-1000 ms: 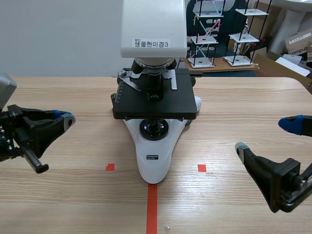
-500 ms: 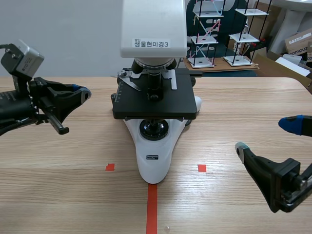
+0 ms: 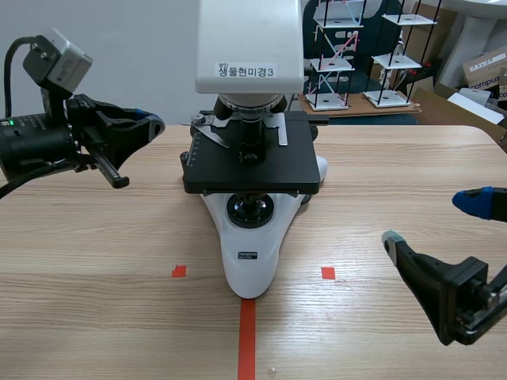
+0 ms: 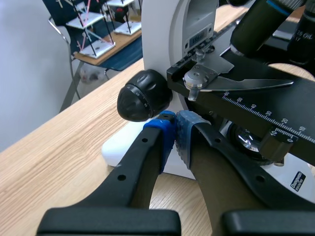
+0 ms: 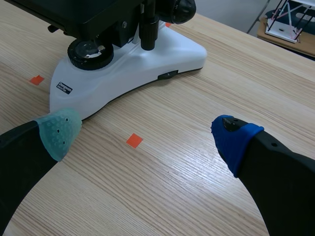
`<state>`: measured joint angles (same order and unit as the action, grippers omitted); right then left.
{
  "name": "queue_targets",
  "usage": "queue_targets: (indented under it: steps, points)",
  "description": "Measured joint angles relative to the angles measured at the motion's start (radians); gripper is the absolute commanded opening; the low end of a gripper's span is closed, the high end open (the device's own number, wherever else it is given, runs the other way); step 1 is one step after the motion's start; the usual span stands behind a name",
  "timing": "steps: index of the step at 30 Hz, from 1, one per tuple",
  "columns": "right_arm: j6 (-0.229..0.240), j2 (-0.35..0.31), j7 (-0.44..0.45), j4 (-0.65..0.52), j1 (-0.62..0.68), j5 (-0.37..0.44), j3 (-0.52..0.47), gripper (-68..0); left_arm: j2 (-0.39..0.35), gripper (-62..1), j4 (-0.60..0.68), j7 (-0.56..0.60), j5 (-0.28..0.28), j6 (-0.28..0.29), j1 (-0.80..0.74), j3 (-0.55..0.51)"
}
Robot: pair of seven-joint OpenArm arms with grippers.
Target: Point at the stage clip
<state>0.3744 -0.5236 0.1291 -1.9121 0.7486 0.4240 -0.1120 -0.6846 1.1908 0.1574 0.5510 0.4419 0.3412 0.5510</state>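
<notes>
- Step in hand: the approach. I judge the pointing itself not yet done.
- My left gripper (image 3: 154,124) hangs off the left side of the microscope's (image 3: 250,47) stage (image 3: 252,170), clear of the table.
- Its fingers are closed pad to pad with nothing between them, so it is set up as a pointer.
- In the left wrist view, the left gripper (image 4: 176,130) sits lower than the stage top. It is just beside the black focus knob (image 4: 144,96), which hangs under the stage's left-rear corner.
- The stage clip (image 4: 236,86) is the silver blade on top of the stage at its left-rear corner. Its round pivot screw is nearest me and the blade runs inward along the ruler scale.
- In the scene view, the stage clip (image 3: 212,133) lies on the stage's rear left, under the objectives.
- My right gripper (image 3: 429,222) is parked well to the right of the stage and nearer me. It is spread wide and holds nothing.
- Next move, as I judge it: lift the left tip above the stage's edge, then go in toward the clip's pivot.
- Keep the fingers closed and stop at or just short of the metal.
- Watch points: the knob beside the tip, the stage's scale edge and the objectives above the clip.
</notes>
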Motion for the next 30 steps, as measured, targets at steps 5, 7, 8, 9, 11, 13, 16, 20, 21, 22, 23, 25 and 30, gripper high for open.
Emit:
queue_targets:
  steps: [5, 7, 8, 9, 11, 13, 16, 20, 21, 22, 23, 25, 30]
  points:
    - [0.0, 0.0, 0.0, 0.0, 0.0, 0.0, 0.0, -9.8, 0.031, -57.3, 0.0, -0.001, 0.0, 0.0, 0.002, 0.002]
    - [0.0, 0.0, 0.0, 0.0, 0.0, 0.0, 0.0, -9.8, 0.031, -57.3, 0.0, -0.004, 0.0, 0.0, 0.002, 0.002]
    - [0.0, 0.0, 0.0, 0.0, 0.0, 0.0, 0.0, -9.8, 0.031, -57.3, 0.0, -0.005, 0.0, 0.0, 0.002, 0.002]
    - [0.0, 0.0, 0.0, 0.0, 0.0, 0.0, 0.0, -9.8, 0.031, -57.3, 0.0, -0.005, 0.0, 0.0, 0.002, 0.002]
    - [0.0, 0.0, 0.0, 0.0, 0.0, 0.0, 0.0, -9.8, 0.031, -57.3, 0.0, -0.004, 0.0, 0.0, 0.002, 0.002]
    - [0.0, 0.0, 0.0, 0.0, 0.0, 0.0, 0.0, -9.8, 0.031, -57.3, 0.0, -0.004, 0.0, 0.0, 0.002, 0.002]
    - [0.0, 0.0, 0.0, 0.0, 0.0, 0.0, 0.0, -9.8, 0.031, -57.3, 0.0, -0.004, 0.0, 0.0, 0.002, 0.002]
    - [0.0, 0.0, 0.0, 0.0, 0.0, 0.0, 0.0, -9.8, 0.031, -57.3, 0.0, -0.004, 0.0, 0.0, 0.002, 0.002]
    - [0.0, 0.0, 0.0, 0.0, 0.0, 0.0, 0.0, -9.8, 0.031, -57.3, 0.0, -0.004, 0.0, 0.0, 0.002, 0.002]
    - [0.0, 0.0, 0.0, 0.0, 0.0, 0.0, 0.0, -9.8, 0.031, -57.3, 0.0, -0.004, 0.0, 0.0, 0.002, 0.002]
    - [0.0, 0.0, 0.0, 0.0, 0.0, 0.0, 0.0, -9.8, 0.031, -57.3, 0.0, -0.004, 0.0, 0.0, 0.002, 0.002]
    - [0.0, 0.0, 0.0, 0.0, 0.0, 0.0, 0.0, -9.8, 0.031, -57.3, 0.0, -0.004, 0.0, 0.0, 0.002, 0.002]
    - [0.0, 0.0, 0.0, 0.0, 0.0, 0.0, 0.0, -9.8, 0.031, -57.3, 0.0, -0.004, 0.0, 0.0, 0.002, 0.002]
